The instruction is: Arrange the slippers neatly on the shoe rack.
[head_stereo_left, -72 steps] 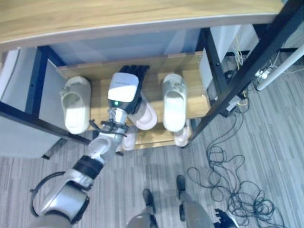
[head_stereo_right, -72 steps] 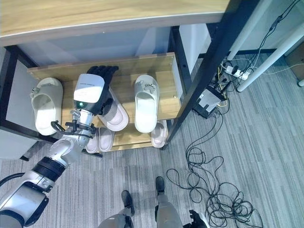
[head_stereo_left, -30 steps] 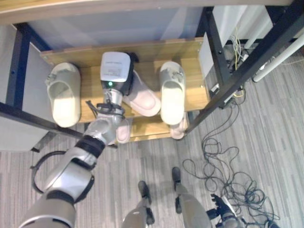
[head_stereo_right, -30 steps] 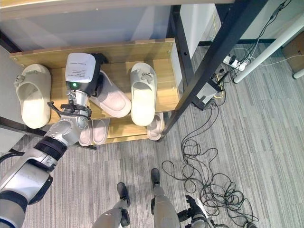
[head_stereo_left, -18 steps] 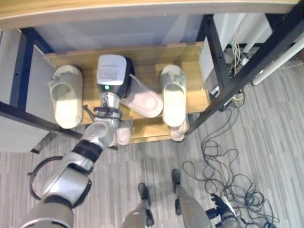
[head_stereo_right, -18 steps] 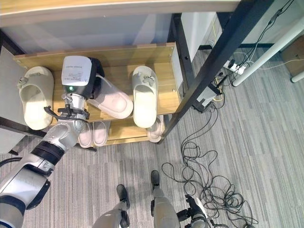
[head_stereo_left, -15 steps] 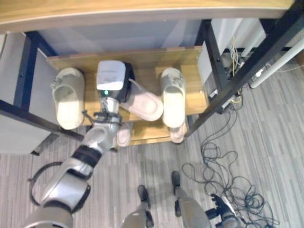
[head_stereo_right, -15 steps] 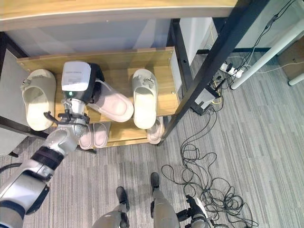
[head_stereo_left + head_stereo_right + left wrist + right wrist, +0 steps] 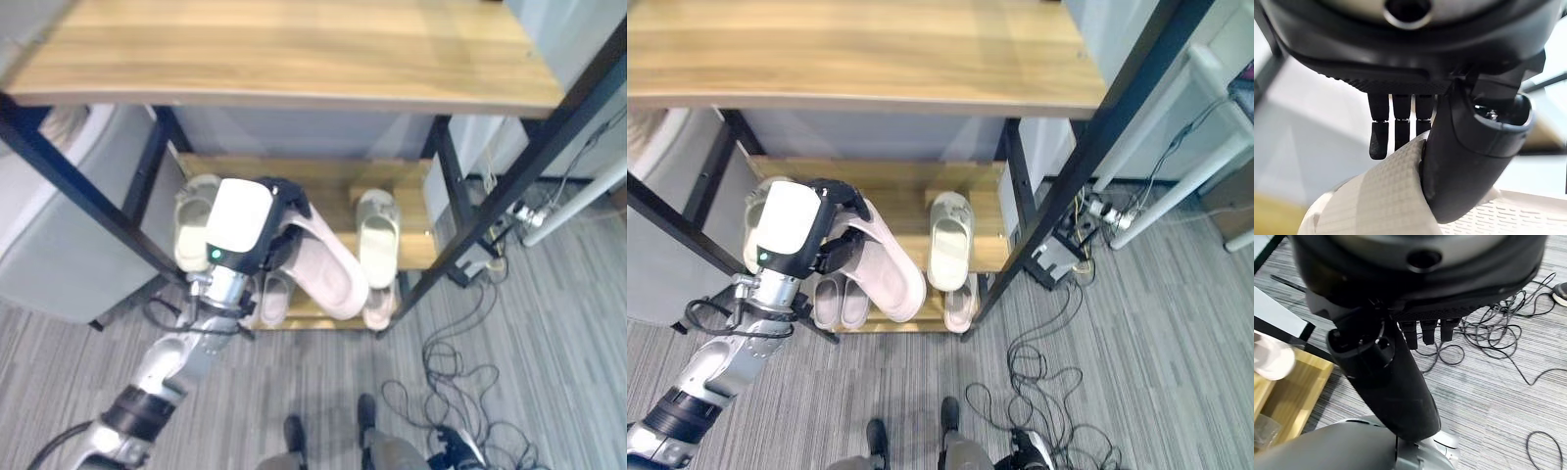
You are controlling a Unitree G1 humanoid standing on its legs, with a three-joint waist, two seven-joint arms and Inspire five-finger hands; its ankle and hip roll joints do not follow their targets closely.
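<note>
Left hand sits around the centre-left of the left eye view, and it's got the pink slipper pinched by one end. The wrist view backs that up: thumb pressed down on the ribbed sole, fingers curled over the far side. So it's clamped on, not just resting.

The pink slipper hangs at a slant, its free end pointing toward the lower right of the frame, out past the front edge of the shoe rack. It looks lifted off the shelf rather than lying on it, though I can't fully tell whether the free end touches anything.

Right hand is off down by the grey floor, over a tangle of cables, fingers hanging relaxed, holding nothing. Looks idle.

Going further back: on the lower shelf, just under the hand, there's a pale pair side by side, plus another slipper poking out at the lower right. On the middle shelf a cream slipper lies straight toward the right, and another cream slipper sits at the left, partly behind the wrist.

My read: partway done. Most of the slippers look parked reasonably straight, and the pink one is the job left. It's being lifted out of the gap between the two cream ones.
</note>
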